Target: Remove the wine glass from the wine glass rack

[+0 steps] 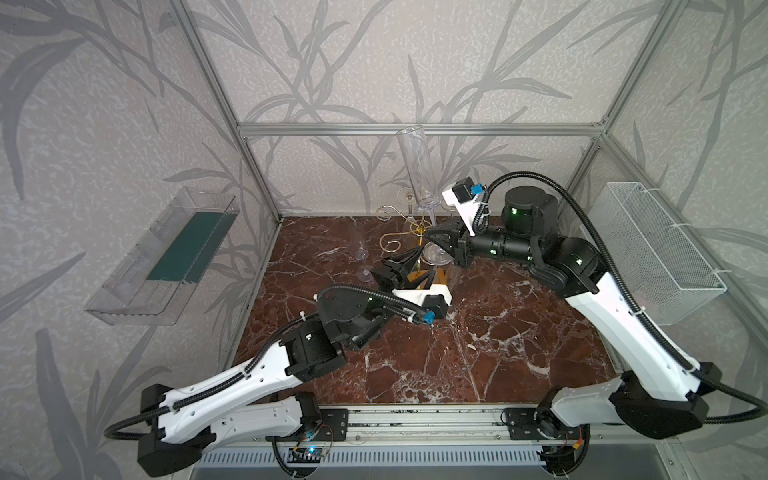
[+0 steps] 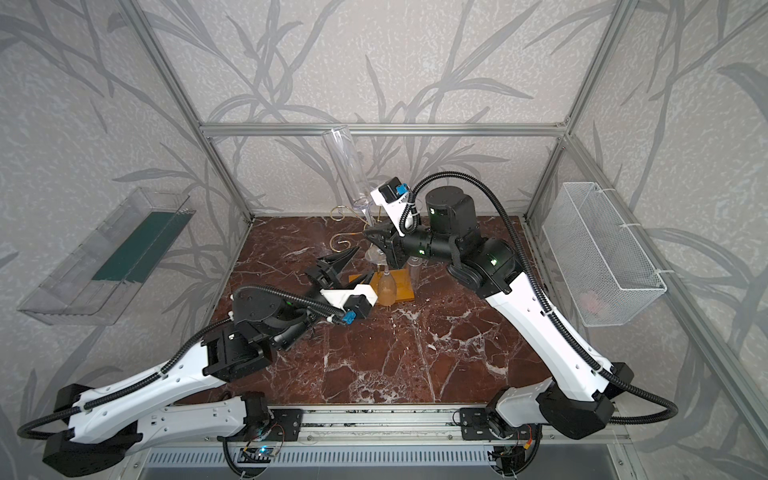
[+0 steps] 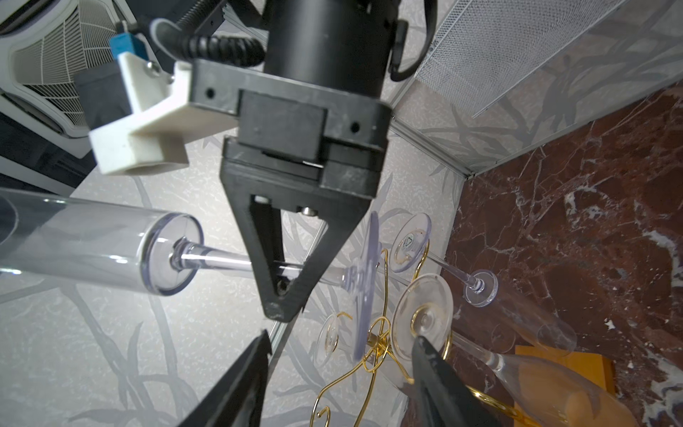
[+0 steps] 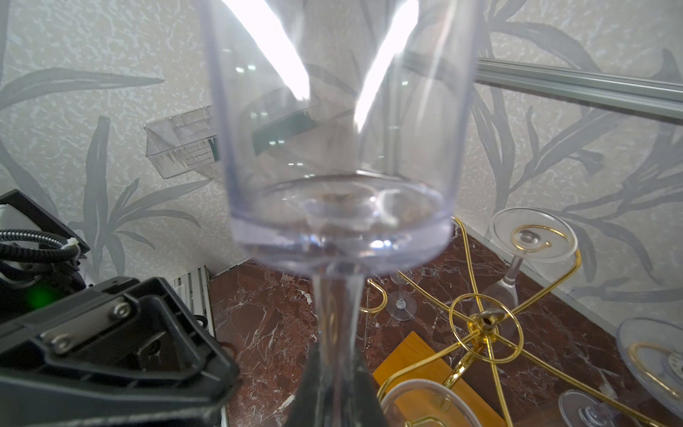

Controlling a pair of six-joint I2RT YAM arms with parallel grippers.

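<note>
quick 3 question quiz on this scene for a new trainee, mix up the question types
1. True or false: the left tool is shut.
2. Which part of the wine glass does the right tool pinch? a) bowl b) stem c) foot
3. Fill in: the other glasses on the rack hang bowl ____.
Key: 1 false, it stands open. 2 b. 3 down.
</note>
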